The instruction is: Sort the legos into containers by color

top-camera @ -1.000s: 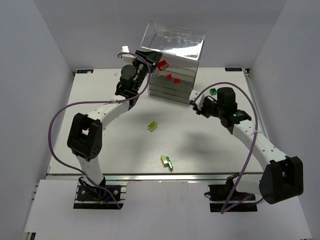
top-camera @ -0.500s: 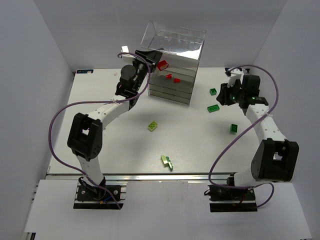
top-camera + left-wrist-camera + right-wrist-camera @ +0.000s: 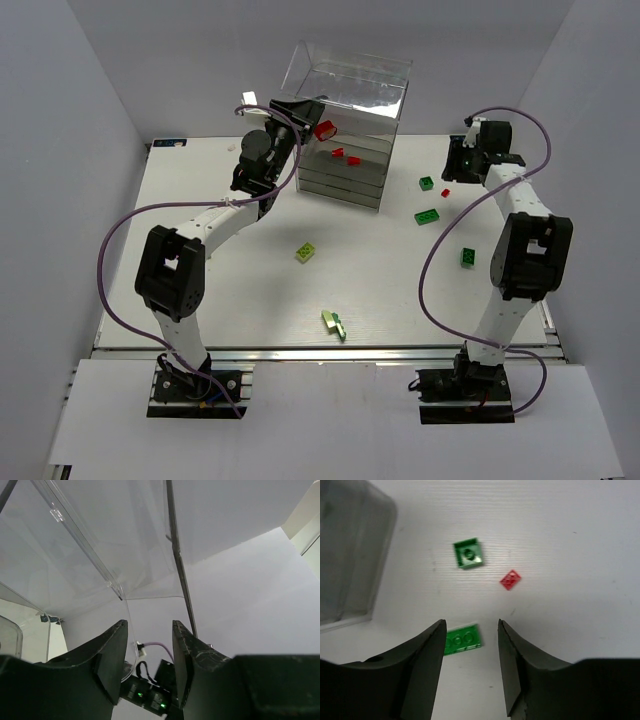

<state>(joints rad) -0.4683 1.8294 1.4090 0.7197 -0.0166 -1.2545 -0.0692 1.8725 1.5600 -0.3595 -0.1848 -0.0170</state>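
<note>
Nine legos [image 3: 427,216], one container [image 3: 345,100]

The left arm [image 3: 215,222] and right arm [image 3: 522,195] had white links with bulky black joints. A purple cable [image 3: 104,255] looped along each. The fingers [image 3: 417,667] were matte black and curved.

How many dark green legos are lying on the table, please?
3. A square brick lies right of the container, a long brick lies just nearer the camera, and a third brick is nearer still, toward the right edge. More could be hidden.
</note>
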